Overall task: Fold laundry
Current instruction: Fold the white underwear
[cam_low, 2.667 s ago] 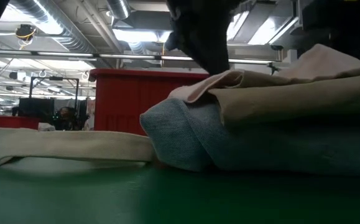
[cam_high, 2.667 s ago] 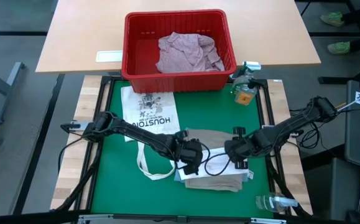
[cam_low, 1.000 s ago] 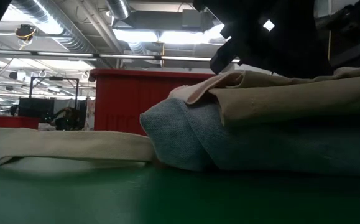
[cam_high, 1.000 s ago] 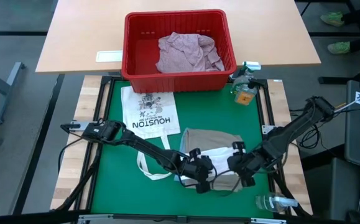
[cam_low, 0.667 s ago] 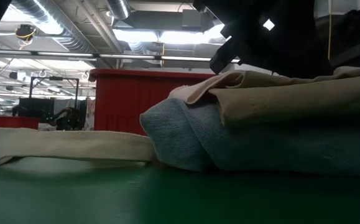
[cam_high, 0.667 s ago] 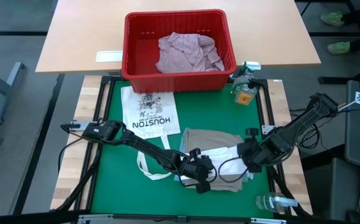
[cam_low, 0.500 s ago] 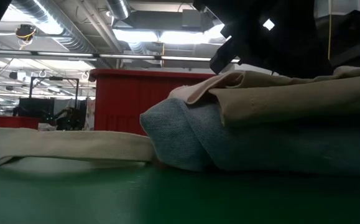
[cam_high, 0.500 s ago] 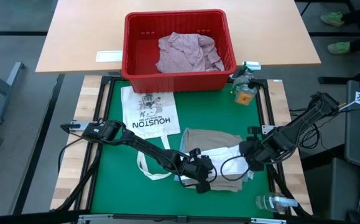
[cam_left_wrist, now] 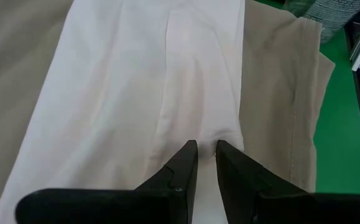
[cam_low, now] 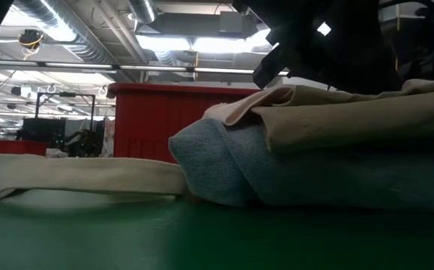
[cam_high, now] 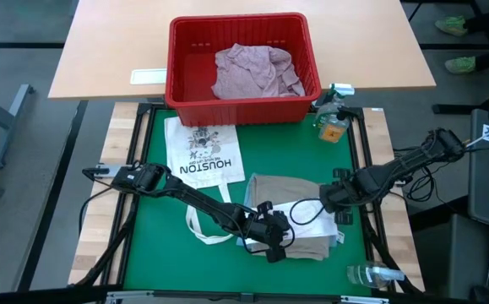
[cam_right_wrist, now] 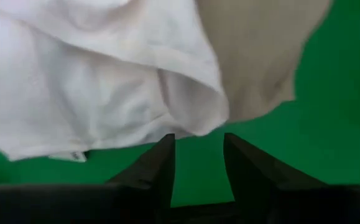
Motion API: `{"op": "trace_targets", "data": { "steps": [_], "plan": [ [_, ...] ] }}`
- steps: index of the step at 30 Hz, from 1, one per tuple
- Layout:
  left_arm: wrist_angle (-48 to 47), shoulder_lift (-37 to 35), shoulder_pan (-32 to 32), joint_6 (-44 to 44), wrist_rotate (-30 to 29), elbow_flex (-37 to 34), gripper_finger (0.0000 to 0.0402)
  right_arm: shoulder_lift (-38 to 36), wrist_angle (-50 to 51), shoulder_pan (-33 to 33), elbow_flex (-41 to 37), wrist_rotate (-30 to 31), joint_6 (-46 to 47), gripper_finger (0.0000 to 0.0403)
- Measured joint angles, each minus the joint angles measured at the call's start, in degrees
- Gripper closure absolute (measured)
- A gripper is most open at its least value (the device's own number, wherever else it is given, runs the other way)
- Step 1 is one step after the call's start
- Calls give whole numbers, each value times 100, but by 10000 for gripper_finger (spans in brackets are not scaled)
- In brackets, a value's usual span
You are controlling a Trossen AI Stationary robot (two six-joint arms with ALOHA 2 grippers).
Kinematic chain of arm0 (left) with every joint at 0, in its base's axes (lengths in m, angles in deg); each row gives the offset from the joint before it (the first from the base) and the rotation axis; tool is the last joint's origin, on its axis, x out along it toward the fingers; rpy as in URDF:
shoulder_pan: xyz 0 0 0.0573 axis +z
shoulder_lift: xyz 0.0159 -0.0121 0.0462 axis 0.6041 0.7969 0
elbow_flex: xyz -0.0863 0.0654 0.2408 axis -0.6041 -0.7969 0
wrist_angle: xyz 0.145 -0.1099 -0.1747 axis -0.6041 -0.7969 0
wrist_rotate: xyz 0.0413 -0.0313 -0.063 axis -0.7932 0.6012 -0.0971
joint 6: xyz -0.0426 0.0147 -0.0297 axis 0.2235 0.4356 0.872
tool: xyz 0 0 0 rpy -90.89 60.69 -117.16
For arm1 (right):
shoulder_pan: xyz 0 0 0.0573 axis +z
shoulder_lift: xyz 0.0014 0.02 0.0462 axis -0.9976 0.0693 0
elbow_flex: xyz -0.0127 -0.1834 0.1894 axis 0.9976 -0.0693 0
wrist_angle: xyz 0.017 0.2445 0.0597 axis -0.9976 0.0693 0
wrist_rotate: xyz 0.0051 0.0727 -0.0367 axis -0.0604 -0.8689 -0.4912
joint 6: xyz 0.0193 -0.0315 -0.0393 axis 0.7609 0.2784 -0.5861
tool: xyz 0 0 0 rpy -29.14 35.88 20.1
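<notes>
On the green table, the folded stack sits toward 5 o'clock: a white garment lies on the tan cloth, with the blue jeans underneath. The left tool is nipped shut on a fold of the white garment at the stack's 7 o'clock edge. The right tool hangs with its jaws apart, holding nothing, at the stack's 3 o'clock edge. The pink shirt lies in the red basket at 12 o'clock
</notes>
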Motion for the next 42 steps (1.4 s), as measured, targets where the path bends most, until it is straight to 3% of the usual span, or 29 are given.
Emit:
{"op": "trace_targets", "data": {
  "steps": [7,15,25,30,42],
  "plan": [
    [1,0,0,-2,-1,0,347,0,-303,-393,-5,-335,-409,268],
    [1,0,0,-2,-1,0,347,2,-348,-414,-5,-818,-526,274],
    [1,0,0,-2,-1,0,347,2,-395,-414,-5,-712,-513,396],
    [1,0,0,-2,-1,0,347,3,-396,-414,-5,-653,-365,385],
    [1,0,-2,-2,-2,0,347,7,-355,-412,168,-765,-214,400]
  ]
}}
